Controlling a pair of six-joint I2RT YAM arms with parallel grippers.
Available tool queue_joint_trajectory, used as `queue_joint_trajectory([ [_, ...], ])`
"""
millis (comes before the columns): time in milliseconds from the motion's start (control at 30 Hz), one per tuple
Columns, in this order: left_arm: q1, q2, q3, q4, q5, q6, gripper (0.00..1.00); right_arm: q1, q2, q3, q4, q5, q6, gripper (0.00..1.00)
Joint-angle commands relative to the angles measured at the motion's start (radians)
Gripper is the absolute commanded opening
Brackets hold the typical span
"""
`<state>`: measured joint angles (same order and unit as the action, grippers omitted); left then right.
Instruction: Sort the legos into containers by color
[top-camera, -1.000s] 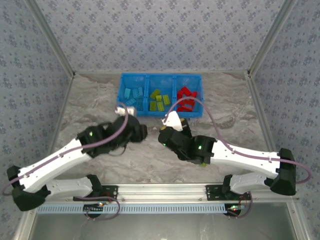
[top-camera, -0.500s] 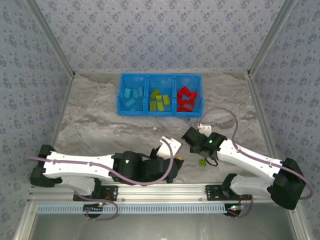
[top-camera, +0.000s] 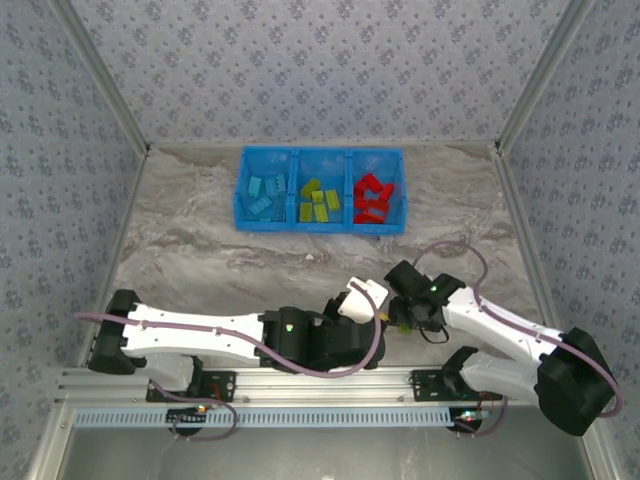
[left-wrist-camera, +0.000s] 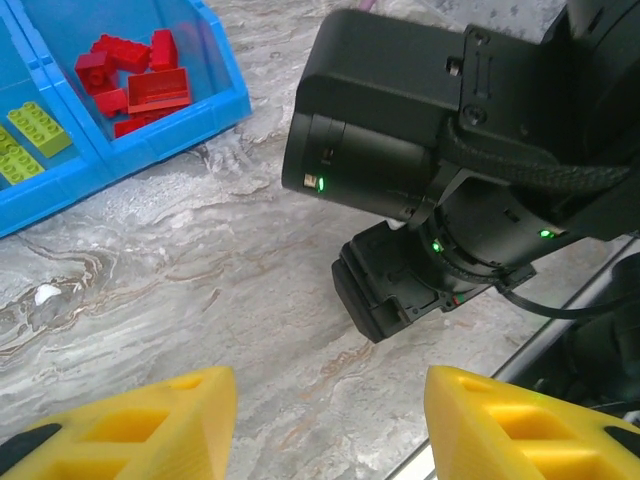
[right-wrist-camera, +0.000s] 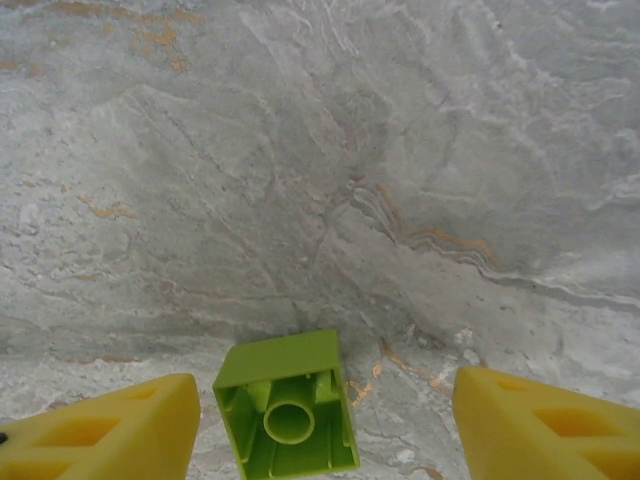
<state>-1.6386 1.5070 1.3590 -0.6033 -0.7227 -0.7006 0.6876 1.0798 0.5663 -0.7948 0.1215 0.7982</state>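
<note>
Blue bin (top-camera: 243, 190) sits at the far side of the marble table (top-camera: 200, 250) and has 3 compartments. The left one holds light blue bricks (top-camera: 262, 193), the middle one lime green bricks (top-camera: 318, 200), the right one red bricks (top-camera: 372, 197).

Left gripper (left-wrist-camera: 330, 400) is raised near the table's near edge, about mid-width. Its yellow fingers (left-wrist-camera: 150, 420) are spread wide, with bare marble between them. The black right arm housing (left-wrist-camera: 430, 130) is directly ahead of it in the left wrist view.

Right gripper (right-wrist-camera: 325, 395) is just right of the left one, pointing down, jaws apart. 1 loose lime green brick (right-wrist-camera: 287, 405) lies on the marble between its 2 fingers, studs down, hollow underside and centre tube facing up. The brick is just beside the finger on the left of the right wrist view; contact cannot be judged. It is clear of the other finger and well apart from the bin.
</note>
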Motion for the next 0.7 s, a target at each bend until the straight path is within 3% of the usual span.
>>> queue_joint_trajectory([
  [0,-0.010,0.036,0.028,0.031,-0.017,-0.004,0.53,-0.013,0.006,-0.030,0.036,-0.052,-0.019,0.68],
  [267,-0.011,0.047,0.033,0.062,0.012,0.005,0.52,-0.017,0.071,-0.033,0.075,-0.059,-0.021,0.59],
  [667,-0.008,0.043,0.029,0.079,0.032,0.025,0.52,-0.015,0.077,-0.027,0.095,-0.042,-0.008,0.33],
])
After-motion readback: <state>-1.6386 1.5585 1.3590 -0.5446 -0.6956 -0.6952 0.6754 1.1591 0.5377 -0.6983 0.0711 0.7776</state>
